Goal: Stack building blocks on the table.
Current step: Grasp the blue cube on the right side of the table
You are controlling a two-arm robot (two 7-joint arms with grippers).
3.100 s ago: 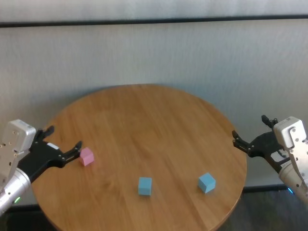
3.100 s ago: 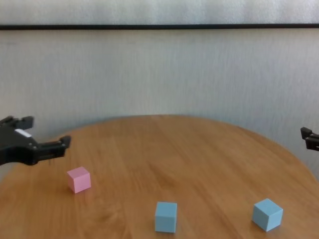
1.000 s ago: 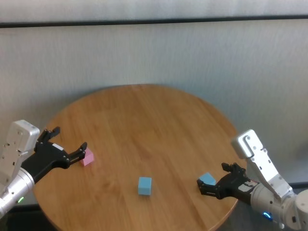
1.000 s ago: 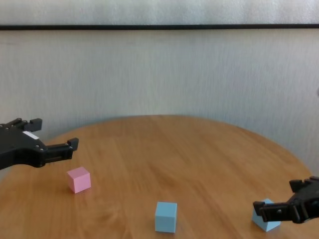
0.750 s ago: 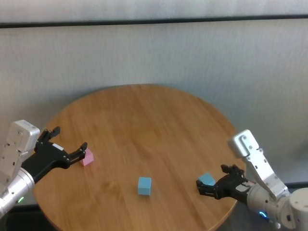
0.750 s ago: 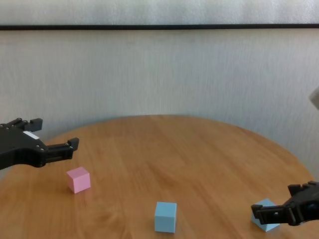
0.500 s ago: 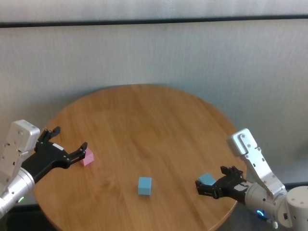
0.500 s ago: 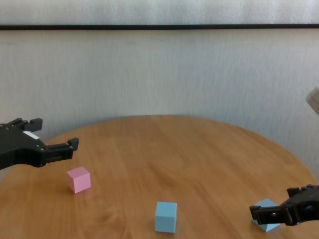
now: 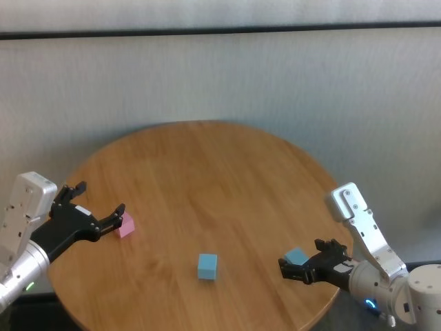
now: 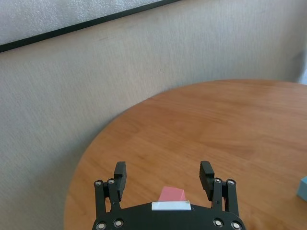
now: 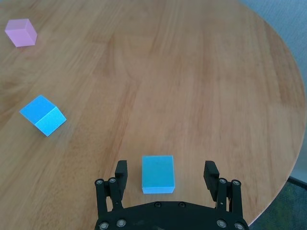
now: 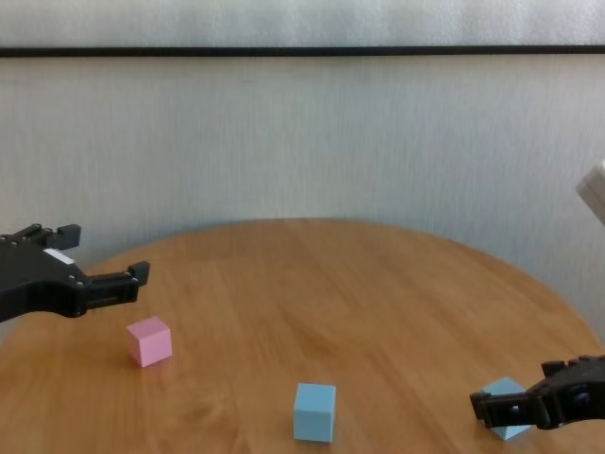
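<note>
Low, right tool (image 11: 166,175) wide around square-on blue block (image 11: 158,173); left tool (image 10: 164,175) wide.

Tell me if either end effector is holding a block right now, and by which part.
Nothing is held. The right end effector is open around a blue block, not touching; the left end effector is open above the pink block.

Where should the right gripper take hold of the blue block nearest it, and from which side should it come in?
Grip the blue block across its two opposite flat side faces. The right gripper is open and already low over the table, coming from the table's near right edge, with one finger on each side of the block. The faces look roughly parallel to the fingers, so closing here should probably hold.
</note>
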